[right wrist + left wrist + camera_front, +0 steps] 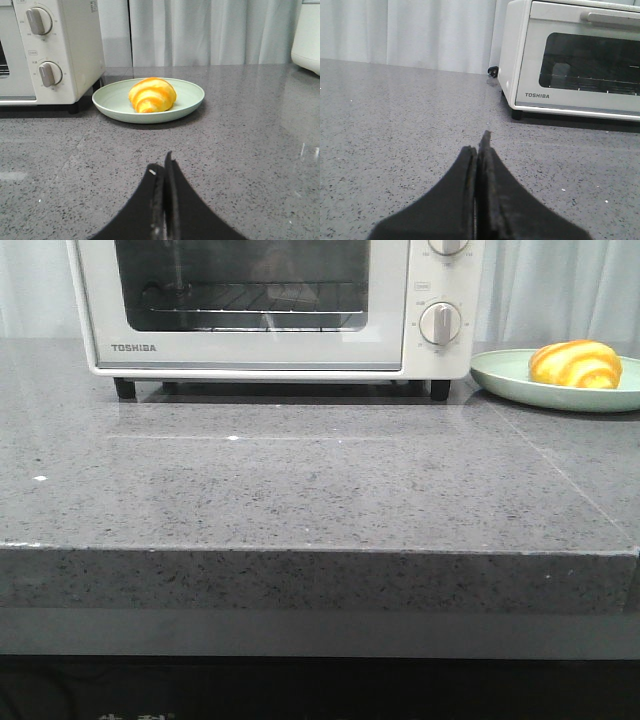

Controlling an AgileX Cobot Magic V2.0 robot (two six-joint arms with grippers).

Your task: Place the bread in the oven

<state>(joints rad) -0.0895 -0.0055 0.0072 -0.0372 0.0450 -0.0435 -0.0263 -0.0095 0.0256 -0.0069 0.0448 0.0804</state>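
The bread (pixel 152 94) sits on its plate (pixel 190 100) dead ahead of the right gripper (pixel 164 167), long axis crosswise. Both grippers pinched closed, empty; the left gripper (pixel 481 142) faces the oven (pixel 570 65).

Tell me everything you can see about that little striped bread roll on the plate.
The bread is a small, glossy, croissant-shaped roll, golden yellow with orange-brown stripes. It lies whole on a pale green round plate, roughly at its centre, on the grey speckled counter just right of the oven, whose door is shut. Only the plate touches it.
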